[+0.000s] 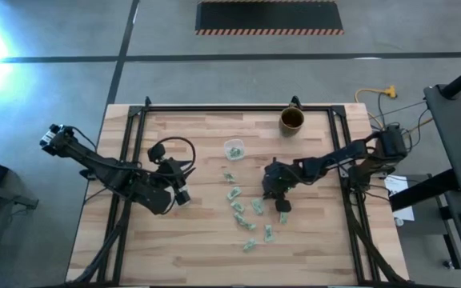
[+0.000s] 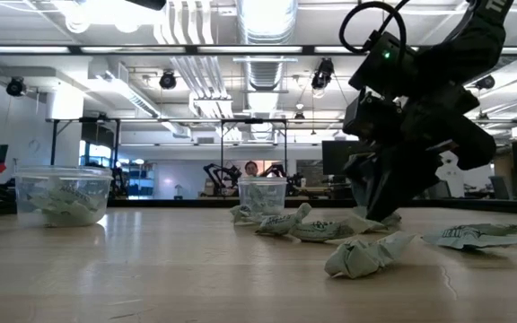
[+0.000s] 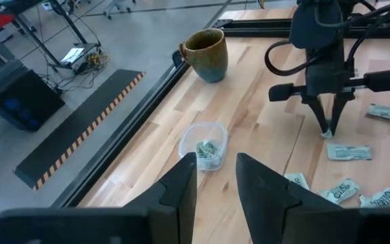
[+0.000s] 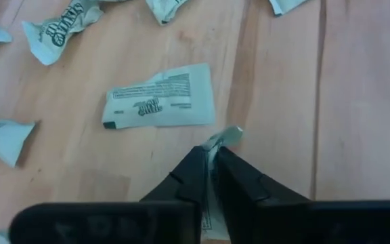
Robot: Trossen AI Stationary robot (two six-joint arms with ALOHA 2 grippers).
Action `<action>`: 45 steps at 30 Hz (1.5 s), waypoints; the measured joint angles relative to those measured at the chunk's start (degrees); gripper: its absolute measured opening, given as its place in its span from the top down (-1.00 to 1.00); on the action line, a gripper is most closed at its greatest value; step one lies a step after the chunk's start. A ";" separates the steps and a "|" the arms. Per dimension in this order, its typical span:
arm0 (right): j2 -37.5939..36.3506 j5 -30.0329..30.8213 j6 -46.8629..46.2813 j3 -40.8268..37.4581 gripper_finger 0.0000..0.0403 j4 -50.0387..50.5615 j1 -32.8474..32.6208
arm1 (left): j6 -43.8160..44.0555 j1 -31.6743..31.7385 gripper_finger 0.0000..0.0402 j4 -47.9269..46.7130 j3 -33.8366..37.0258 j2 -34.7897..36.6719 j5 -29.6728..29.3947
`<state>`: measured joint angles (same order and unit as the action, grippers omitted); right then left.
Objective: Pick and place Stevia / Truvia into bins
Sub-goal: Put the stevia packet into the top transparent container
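On the pale wooden slatted desk (image 1: 190,240) the task is judged to be partly done: roughly ten small pale green and white paper sachets (image 1: 241,210) are left scattered in a loose line at the middle of the desk, while some are already held in the two small round clear plastic cups. One clear cup (image 1: 234,149) is seen at the far end of the sachet line, with a few sachets inside, as the left wrist view confirms (image 3: 204,146); the second clear cup (image 2: 63,194), visible only in the low view, is also partly filled. A brown glazed ceramic mug with a handle (image 1: 292,120) is placed near the far edge and is not part of the sorting. The right claw (image 4: 211,154) is lowered over the pile and is pinched shut on one thin sachet (image 4: 223,137), beside a flat sachet (image 4: 160,96). The left claw (image 3: 214,177) is held parted and empty, well apart, facing the cup.
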<state>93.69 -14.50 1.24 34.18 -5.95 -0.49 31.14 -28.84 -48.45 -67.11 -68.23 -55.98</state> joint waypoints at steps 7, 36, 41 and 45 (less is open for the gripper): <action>-3.39 0.13 -2.67 0.54 0.95 -0.31 0.02 | 0.04 0.00 0.57 0.00 0.07 0.00 0.03; 10.41 3.73 -0.13 34.57 0.96 16.60 17.45 | -0.03 -0.04 0.57 -0.21 0.72 0.00 0.21; 14.60 3.50 0.14 38.89 0.96 18.44 17.44 | -0.02 -0.09 0.57 -0.11 0.72 0.00 0.23; 16.46 3.60 1.22 41.46 0.96 19.96 17.64 | 0.00 -0.09 0.57 -0.04 0.74 0.00 0.21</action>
<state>110.15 -10.90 2.46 75.64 14.01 17.15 31.14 -28.93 -48.49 -66.37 -68.23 -55.77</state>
